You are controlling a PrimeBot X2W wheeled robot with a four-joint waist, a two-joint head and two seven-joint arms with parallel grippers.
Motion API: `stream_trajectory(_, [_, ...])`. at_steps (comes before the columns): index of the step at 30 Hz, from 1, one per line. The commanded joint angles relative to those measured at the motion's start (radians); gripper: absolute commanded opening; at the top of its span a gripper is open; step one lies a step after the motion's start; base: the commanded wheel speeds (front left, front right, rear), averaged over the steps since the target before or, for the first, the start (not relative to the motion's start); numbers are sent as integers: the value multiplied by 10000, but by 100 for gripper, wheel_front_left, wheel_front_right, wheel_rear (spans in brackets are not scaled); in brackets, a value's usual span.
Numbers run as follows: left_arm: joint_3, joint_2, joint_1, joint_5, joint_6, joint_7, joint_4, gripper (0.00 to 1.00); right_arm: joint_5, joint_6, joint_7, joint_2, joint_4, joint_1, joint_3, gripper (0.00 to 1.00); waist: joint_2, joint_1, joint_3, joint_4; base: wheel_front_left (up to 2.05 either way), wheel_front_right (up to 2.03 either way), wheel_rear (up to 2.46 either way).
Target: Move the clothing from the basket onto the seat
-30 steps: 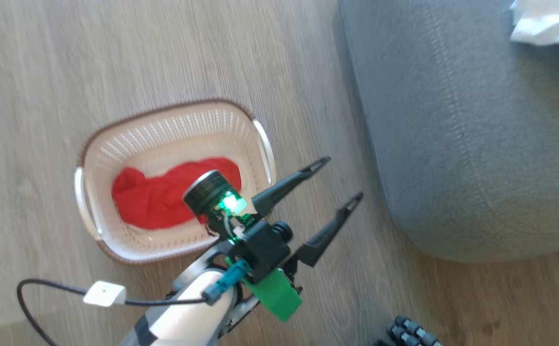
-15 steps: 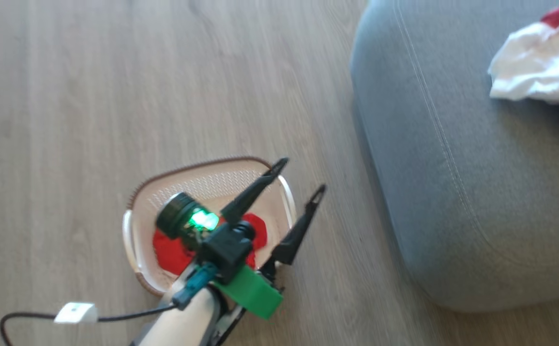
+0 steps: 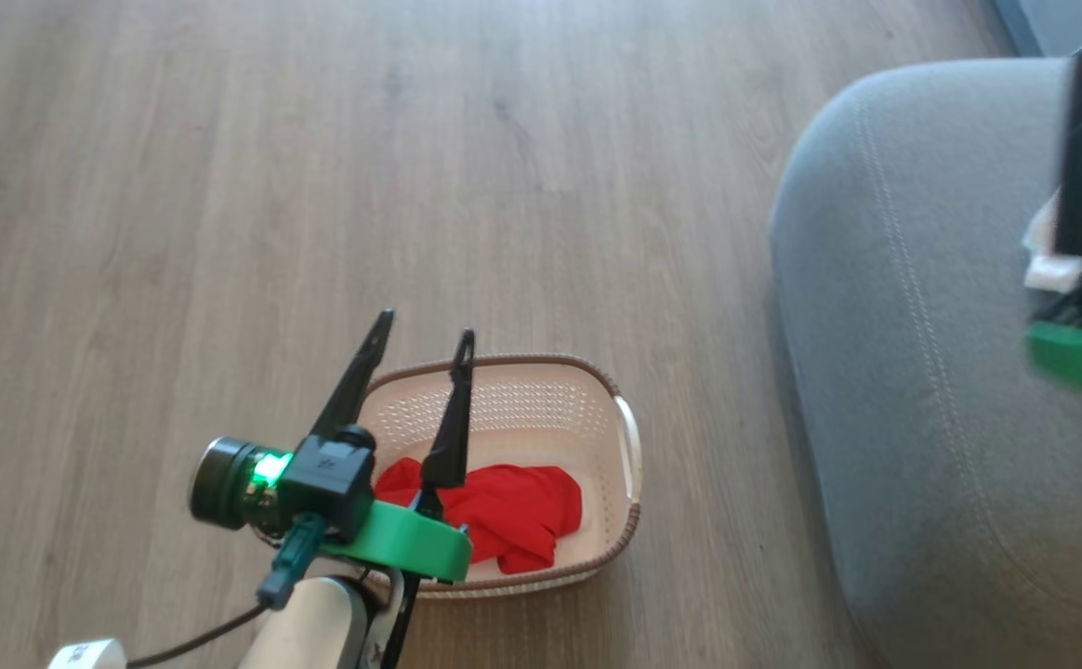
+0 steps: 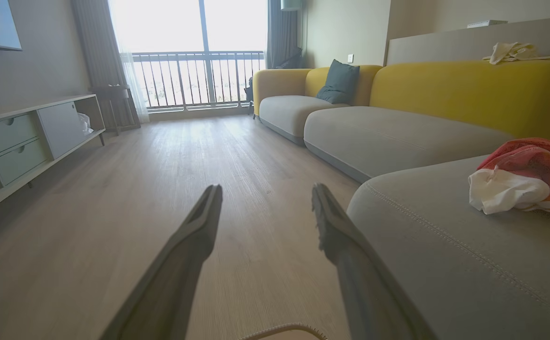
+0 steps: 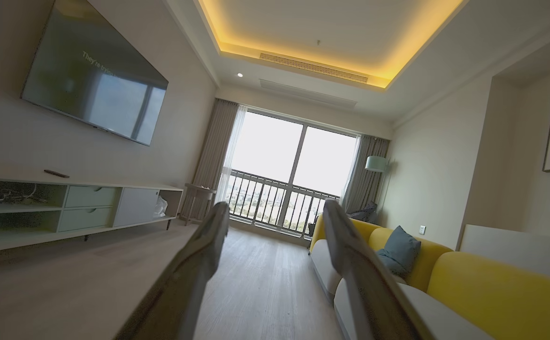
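Bright daylight from blown-out window (image 4: 194,28), warm-lit ceiling (image 5: 313,33), wide-angle edge bending, head view's right seemingly blurred

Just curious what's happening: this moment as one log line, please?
left gripper: open, empty, by basket | right gripper: open, empty | red garment: in basket | white and red clothing: on seat

- Left gripper (image 3: 424,328): two long fingers spread apart, nothing between them, pointing roughly level.
- Right gripper (image 5: 276,206): fingers also apart, empty, tilted upward.
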Motion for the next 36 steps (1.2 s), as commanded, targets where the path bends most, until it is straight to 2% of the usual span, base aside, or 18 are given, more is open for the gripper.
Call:
stream_trajectory(1, [466,-68,-169,-82,242,-44,-508,100,-60,-4,-51,50,-544,254,430,100,-1,1,-184,294,0,0,0])
stream_trajectory(4, [629,-69,-10,-29,604,-44,-627,100,-33,-4,-51,341,-583,904,989,100,-1,1,-313,489,0,0,0])
stream_trajectory(5, [749,-69,114,-87,868,-44,-655,100,-11,-4,-51,542,-421,1308,1287,100,-1,1,-371,601,0,0,0])
stream_trajectory(8, [846,-69,267,-273,1098,-44,-636,100,28,-4,-51,880,-123,1829,1494,100,-1,1,-415,753,0,0,0])
stream_trajectory(20, [1255,-69,749,-250,1366,-44,330,100,321,-4,-51,1748,1600,3093,1595,100,-1,1,-333,886,0,0,0])
stream_trajectory(26, [1447,-70,865,-272,1367,-44,936,100,63,-4,-51,1998,1589,3405,1454,100,-1,1,-256,873,0,0,0])
stream_trajectory(36, [1549,-70,847,-344,1356,-44,1005,100,-231,-4,-51,2143,1541,3486,1504,100,-1,1,-365,803,0,0,0])
